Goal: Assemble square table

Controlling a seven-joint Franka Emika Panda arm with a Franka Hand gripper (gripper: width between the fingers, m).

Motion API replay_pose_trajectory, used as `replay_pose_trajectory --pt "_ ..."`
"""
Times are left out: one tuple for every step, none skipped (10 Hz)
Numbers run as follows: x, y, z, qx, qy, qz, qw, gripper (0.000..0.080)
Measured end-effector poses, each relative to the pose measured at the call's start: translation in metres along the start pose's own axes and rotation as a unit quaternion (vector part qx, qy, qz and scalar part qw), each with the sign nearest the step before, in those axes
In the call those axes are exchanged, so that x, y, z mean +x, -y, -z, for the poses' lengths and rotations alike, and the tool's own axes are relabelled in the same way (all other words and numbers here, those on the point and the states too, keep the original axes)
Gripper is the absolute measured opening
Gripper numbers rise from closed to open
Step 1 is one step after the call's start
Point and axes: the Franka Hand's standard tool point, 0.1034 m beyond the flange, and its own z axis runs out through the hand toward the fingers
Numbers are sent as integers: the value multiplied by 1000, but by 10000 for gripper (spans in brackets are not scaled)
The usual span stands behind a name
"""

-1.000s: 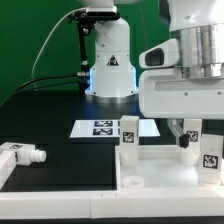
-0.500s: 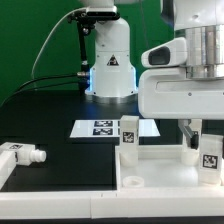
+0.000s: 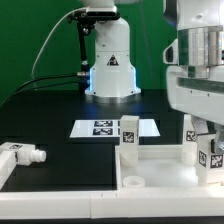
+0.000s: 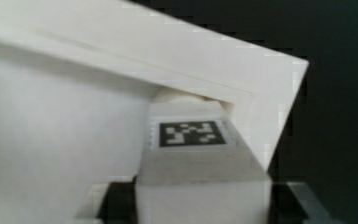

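Observation:
The white square table panel (image 3: 150, 172) lies at the front of the exterior view, and its raised rim also shows in the wrist view (image 4: 69, 120). One tagged leg (image 3: 129, 134) stands upright at the panel's far left corner. Another (image 3: 210, 158) stands at the exterior view's right edge. My gripper (image 3: 193, 135) hangs over the near right corner. In the wrist view the gripper (image 4: 197, 205) is shut on a tagged white leg (image 4: 194, 150), with a dark finger (image 4: 115, 202) against each side. A loose leg (image 3: 24, 154) lies on the black table at the exterior view's left.
The marker board (image 3: 100, 128) lies flat behind the panel. The arm's white base (image 3: 108, 60) stands at the back, with a cable running off to the exterior view's left. A white bar-shaped piece (image 3: 8, 172) lies by the loose leg.
The jaws have closed from wide open onto the leg at the near right corner. The gripper body has turned in place. The other parts have not moved.

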Motion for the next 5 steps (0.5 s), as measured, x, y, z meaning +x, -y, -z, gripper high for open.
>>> replay_pose_trajectory --pt "-1 1 0 2 5 -70 998 284" --pt "-1 1 0 3 6 -105 994 284" --pt "-1 1 0 2 6 -93 996 284" --pt "-1 1 0 2 6 -83 997 284" --pt "1 1 0 -1 4 -36 999 285"
